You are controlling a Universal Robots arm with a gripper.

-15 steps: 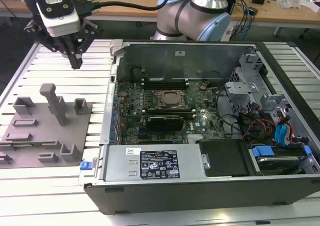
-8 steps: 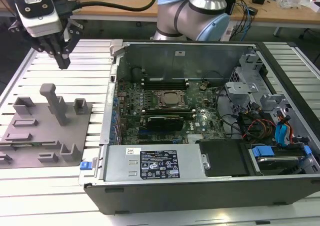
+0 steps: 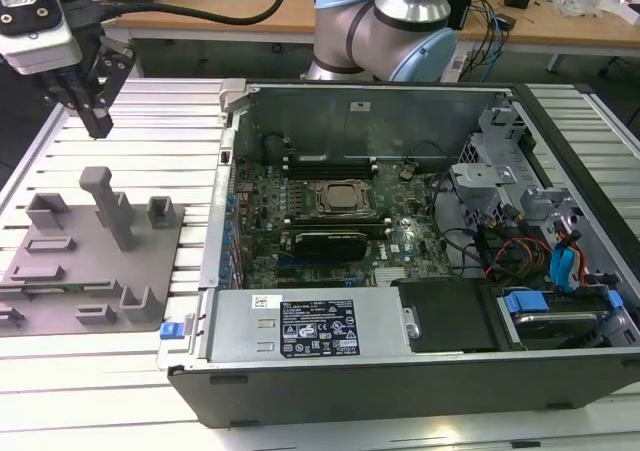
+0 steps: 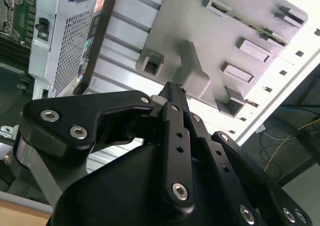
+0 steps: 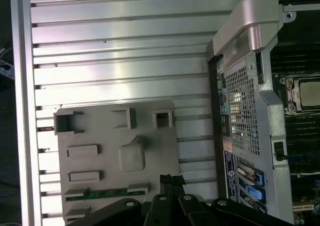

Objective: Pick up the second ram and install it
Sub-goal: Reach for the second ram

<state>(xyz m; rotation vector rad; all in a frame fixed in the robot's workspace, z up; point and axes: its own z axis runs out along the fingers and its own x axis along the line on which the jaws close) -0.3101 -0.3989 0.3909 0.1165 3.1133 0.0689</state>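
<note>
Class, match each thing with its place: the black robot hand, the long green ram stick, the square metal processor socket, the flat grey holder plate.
1 black robot hand
2 long green ram stick
3 square metal processor socket
4 flat grey holder plate

a inside the open case
b in a holder on the plate
c raised above the slatted table
d lying on the table, beside the case

Pairs: 1-c, 2-b, 3-a, 4-d

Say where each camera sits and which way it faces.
Exterior view: off the arm, raised, looking down at the open computer case and grey fixture plate; arm and gripper show.
First wrist view: at the wrist, straight down over gripper onto plate and second ram.
Second wrist view: at the wrist, slanted past gripper.
All three share gripper, plate, case.
</note>
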